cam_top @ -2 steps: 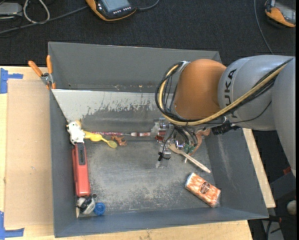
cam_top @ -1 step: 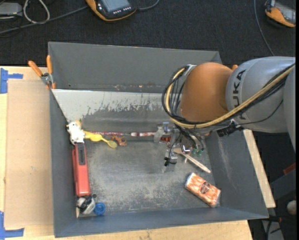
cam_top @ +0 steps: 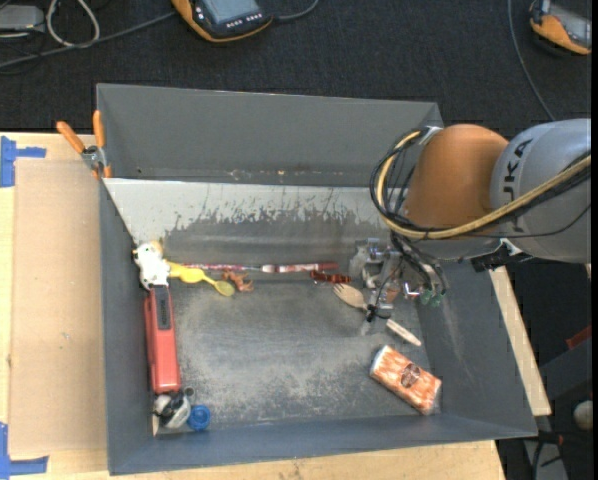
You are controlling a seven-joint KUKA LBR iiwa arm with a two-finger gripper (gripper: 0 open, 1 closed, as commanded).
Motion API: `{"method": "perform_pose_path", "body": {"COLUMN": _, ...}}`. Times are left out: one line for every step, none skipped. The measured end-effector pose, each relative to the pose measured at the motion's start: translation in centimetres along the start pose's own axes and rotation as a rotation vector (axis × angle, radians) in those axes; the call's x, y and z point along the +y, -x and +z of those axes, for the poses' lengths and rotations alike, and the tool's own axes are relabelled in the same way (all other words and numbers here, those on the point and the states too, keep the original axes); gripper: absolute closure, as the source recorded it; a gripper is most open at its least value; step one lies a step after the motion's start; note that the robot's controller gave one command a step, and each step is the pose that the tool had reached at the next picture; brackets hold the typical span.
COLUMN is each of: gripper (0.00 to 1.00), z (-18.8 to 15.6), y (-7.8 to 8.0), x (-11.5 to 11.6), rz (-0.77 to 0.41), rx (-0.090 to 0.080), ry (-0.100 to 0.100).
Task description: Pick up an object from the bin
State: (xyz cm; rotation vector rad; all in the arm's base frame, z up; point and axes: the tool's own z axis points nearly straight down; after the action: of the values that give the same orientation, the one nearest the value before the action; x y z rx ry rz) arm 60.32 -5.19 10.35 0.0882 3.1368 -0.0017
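The gripper (cam_top: 384, 290) hung low at three o'clock in the bin (cam_top: 279, 148), with a pale wooden stick (cam_top: 403, 333) just beside it at five o'clock. Whether it was open or holding anything could not be told. The thin stick, lying flat, might have slipped any pinch.
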Motion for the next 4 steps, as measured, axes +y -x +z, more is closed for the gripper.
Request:
{"method": "perform_pose_path", "body": {"gripper": 1.00, "z": -1.6, "y": -2.8, "x": -4.3, "rz": -0.003, "rx": -0.003, "ry": 0.008}}
{"method": "perform_pose_path", "body": {"gripper": 0.00, "z": -1.5, "y": -2.8, "x": -4.3, "rz": -0.001, "rx": -0.003, "ry": 0.008}}
{"method": "perform_pose_path", "body": {"gripper": 0.00, "z": -1.5, "y": -2.8, "x": -4.3, "rz": -0.001, "rx": -0.003, "ry": 0.009}}
{"method": "perform_pose_path", "body": {"gripper": 0.00, "z": 1.4, "y": -4.5, "x": -4.8, "rz": -0.085, "rx": -0.004, "ry": 0.009}}
